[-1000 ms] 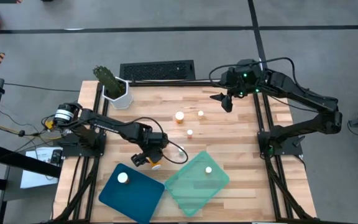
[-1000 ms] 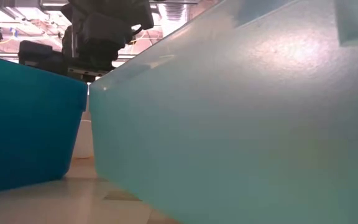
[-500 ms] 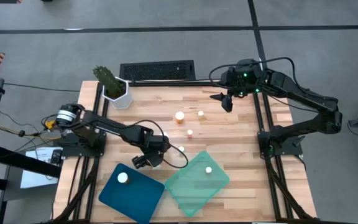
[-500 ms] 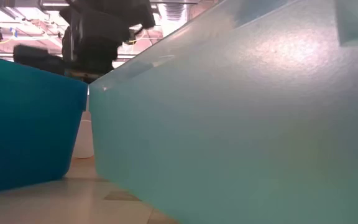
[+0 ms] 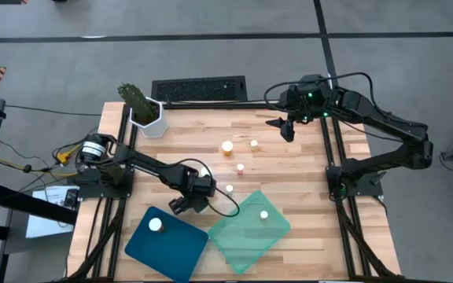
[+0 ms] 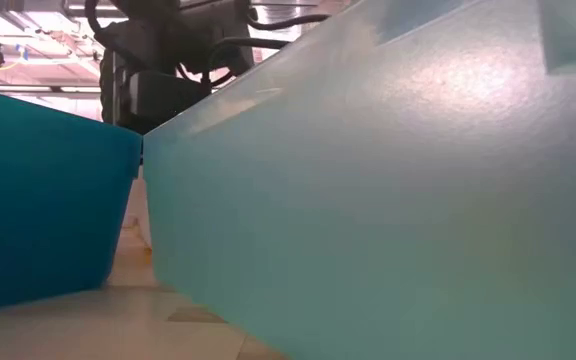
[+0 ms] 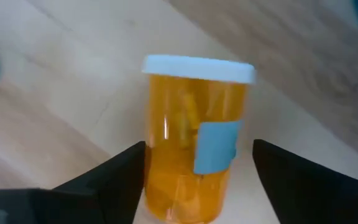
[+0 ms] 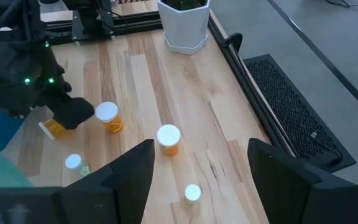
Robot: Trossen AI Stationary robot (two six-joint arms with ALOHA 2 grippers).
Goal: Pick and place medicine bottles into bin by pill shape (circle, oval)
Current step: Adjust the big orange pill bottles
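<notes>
Low view is basically just the walls of two bins: the blue bin [image 6: 38, 190] at the left of the frame and the teal bin [image 6: 388, 190] filling the rest.

From above, the blue bin sits at lower centre-left with one bottle [image 5: 156, 225] in it. The teal bin, right beside it, has one too [image 5: 263, 214].

Just above the gap between them is the left end effector [image 5: 197, 206], low over the counter [image 5: 305, 165]. Its wrist view shows an amber bottle [image 7: 194, 137] lying on its side right between the fingers [image 7: 110, 180]. They're spread wide either side of it and I can't see contact yet, so it's open with nothing held. Looks like the grab step for this bottle. Next move would be to close on it, lift, read the pill shape and carry it to the matching bin. I can't make out the pills well enough to call circle or oval.

Further up, loose bottles stand mid-counter: one by the teal bin's corner [image 5: 230, 189], one [image 5: 241, 167], a wider one [image 5: 227, 147] and one [image 5: 253, 144].

The right end effector [image 5: 285, 130] waits at upper right, open and empty. A plant pot [image 5: 148, 118] sits at upper left.
</notes>
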